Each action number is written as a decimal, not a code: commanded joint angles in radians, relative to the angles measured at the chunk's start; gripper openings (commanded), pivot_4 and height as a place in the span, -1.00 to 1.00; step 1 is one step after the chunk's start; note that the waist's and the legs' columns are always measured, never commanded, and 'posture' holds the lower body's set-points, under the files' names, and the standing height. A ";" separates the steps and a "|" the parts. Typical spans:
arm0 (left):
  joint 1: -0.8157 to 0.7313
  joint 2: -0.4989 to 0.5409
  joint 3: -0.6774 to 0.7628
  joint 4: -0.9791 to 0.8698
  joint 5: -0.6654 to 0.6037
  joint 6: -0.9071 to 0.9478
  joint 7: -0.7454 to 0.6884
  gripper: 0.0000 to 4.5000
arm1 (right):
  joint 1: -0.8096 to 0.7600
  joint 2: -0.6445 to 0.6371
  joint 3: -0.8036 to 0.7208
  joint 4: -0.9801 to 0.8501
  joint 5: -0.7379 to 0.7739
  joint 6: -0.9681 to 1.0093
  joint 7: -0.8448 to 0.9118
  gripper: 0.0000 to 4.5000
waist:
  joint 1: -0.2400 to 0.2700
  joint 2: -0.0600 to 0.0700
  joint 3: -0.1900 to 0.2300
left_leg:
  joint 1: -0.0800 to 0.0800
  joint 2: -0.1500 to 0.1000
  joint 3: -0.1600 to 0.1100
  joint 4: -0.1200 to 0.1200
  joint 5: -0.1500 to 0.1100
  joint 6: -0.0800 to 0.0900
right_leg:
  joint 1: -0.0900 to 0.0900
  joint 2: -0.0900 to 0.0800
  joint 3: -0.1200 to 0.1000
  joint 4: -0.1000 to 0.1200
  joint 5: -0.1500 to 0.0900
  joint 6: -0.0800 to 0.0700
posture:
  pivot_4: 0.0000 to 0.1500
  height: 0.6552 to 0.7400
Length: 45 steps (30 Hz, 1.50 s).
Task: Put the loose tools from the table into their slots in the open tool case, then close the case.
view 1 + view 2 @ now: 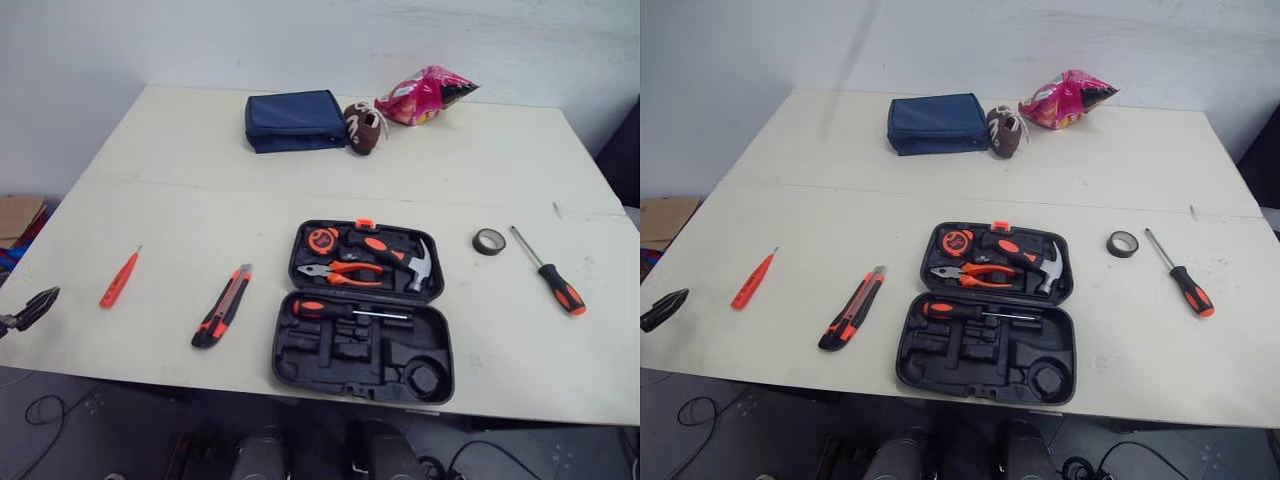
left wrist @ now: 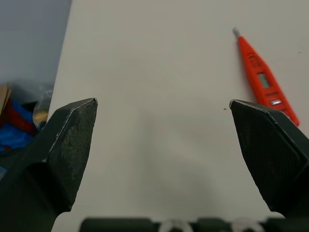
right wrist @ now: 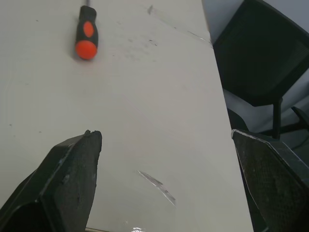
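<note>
The case lies open at the near edge of the table, with the tester and knife loose to its left and the tape and screwdriver to its right (none touching it). The left gripper is spread wide and empty near the tester. The right gripper, equally spread, holds nothing near the screwdriver's handle.

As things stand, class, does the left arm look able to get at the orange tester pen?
Probably yes: the left gripper has its jaws open, and only bare table lies between it and the orange tester pen.
</note>
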<state>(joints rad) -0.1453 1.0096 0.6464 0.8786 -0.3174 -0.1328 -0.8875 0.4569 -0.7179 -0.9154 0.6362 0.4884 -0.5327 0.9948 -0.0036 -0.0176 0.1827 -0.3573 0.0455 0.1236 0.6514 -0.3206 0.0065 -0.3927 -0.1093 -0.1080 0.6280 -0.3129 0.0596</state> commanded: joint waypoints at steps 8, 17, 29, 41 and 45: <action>0.046 -0.031 0.005 -0.192 -0.058 -0.041 -0.018 0.98 | -0.020 0.050 0.045 -0.222 0.082 0.090 -0.025 1.00 | -0.001 0.001 0.000 | 0.003 0.000 0.002 -0.003 0.001 -0.002 | 0.000 0.000 0.001 0.001 -0.001 -0.001 | 1.00 1.00; 0.050 -0.131 -0.167 -0.834 -0.228 0.235 -0.103 0.98 | -0.135 -0.111 0.221 -0.524 0.073 0.669 -0.216 1.00 | -0.002 0.003 0.000 | 0.002 -0.001 0.002 -0.003 0.002 -0.001 | 0.000 -0.001 0.003 0.001 0.000 -0.001 | 1.00 1.00; -0.079 -0.191 -0.439 -1.340 -0.462 0.581 -0.074 0.98 | -0.557 -0.301 0.514 -0.188 -0.072 0.901 -0.109 1.00 | 0.000 0.003 0.000 | -0.001 0.000 0.005 0.000 0.009 -0.001 | -0.001 0.005 0.004 0.000 0.001 0.001 | 1.00 1.00; -0.133 -0.197 -0.509 -1.417 -0.528 0.699 -0.095 1.00 | -0.961 -0.272 0.719 0.318 -0.273 0.785 -0.037 0.76 | -0.010 0.003 0.001 | -0.001 0.003 0.006 0.002 0.013 -0.006 | -0.002 0.011 0.007 0.000 0.000 0.000 | 1.00 1.00; -0.132 -0.178 -0.515 -1.421 -0.517 0.695 -0.129 1.00 | -0.956 -0.278 0.704 0.335 -0.270 0.754 -0.014 -0.06 | -0.015 0.003 0.001 | -0.001 0.003 0.006 0.003 0.013 -0.006 | -0.001 0.011 0.007 0.000 0.000 0.001 | 1.00 1.00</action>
<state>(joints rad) -0.2699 0.8176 0.1221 -0.5098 -0.8362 0.5686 -1.0010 -0.5177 -0.9861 -0.2011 0.9557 0.2321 0.2263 0.9841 -0.0190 -0.0143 0.1834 -0.3581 0.0483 0.1292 0.6548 -0.3080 0.0007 -0.3933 -0.0983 -0.1010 0.6283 -0.3126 0.0603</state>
